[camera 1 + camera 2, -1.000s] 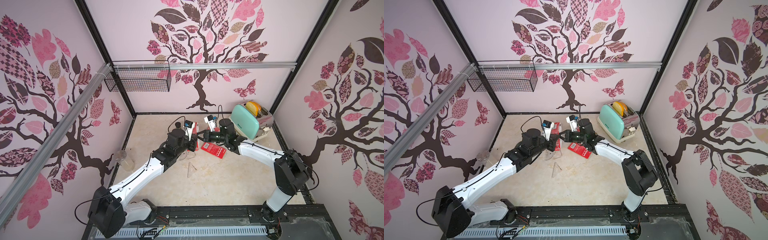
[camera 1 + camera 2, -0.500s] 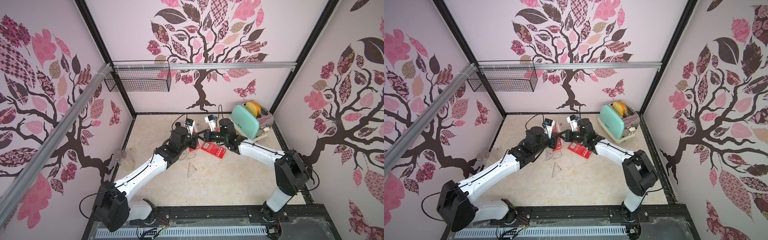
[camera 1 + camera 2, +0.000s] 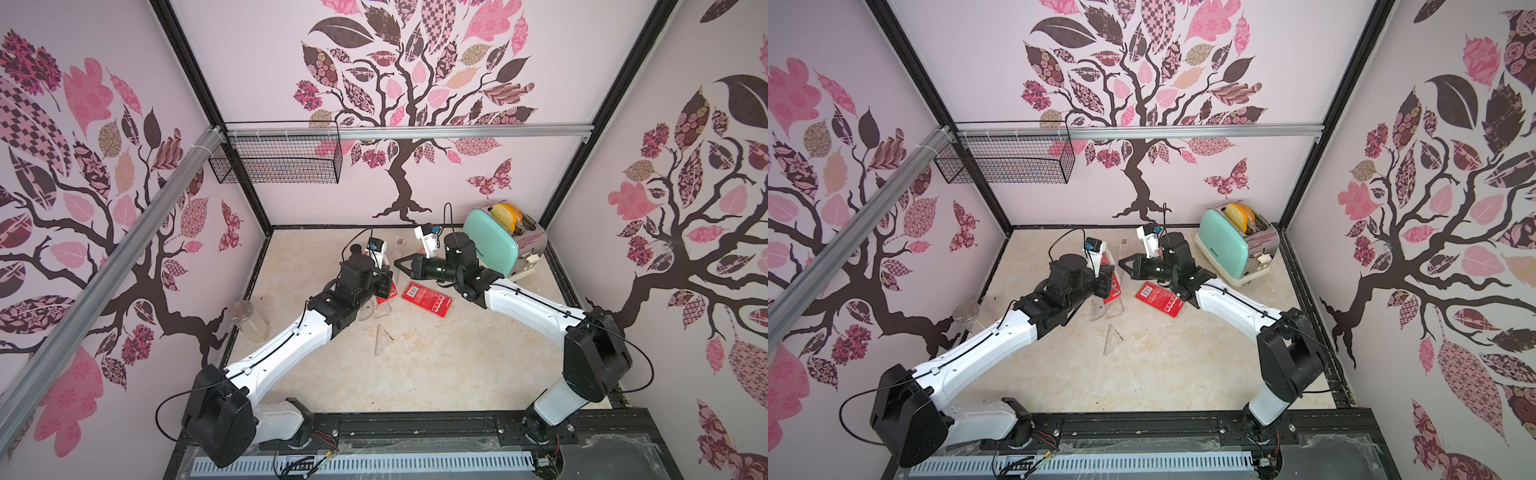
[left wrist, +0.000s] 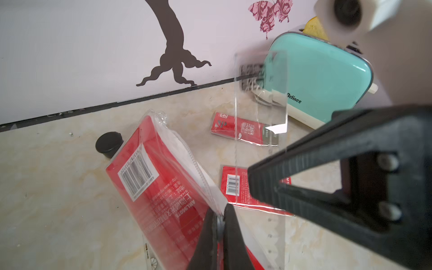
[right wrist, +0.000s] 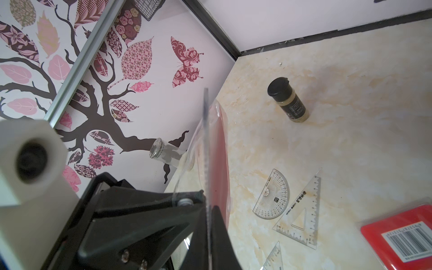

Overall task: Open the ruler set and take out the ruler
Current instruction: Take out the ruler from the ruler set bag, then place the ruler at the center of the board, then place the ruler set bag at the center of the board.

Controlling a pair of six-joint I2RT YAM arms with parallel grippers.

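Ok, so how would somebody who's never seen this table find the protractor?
Start at the mint-green toaster at the back of the table, then go to the flat red packet lying in front of it. On that packet's other side, away from the toaster, see-through plastic shapes lie flat. The protractor is the only half-circle; its neighbours are triangles.

I see ruler set pouch (image 4: pixel 161 187) — glossy clear plastic over red card; ruler (image 4: pixel 259 79) clear, smooth plastic; toaster (image 3: pixel 490 245) — glossy mint shell, shiny metal side; table (image 3: pixel 415 374) matt.
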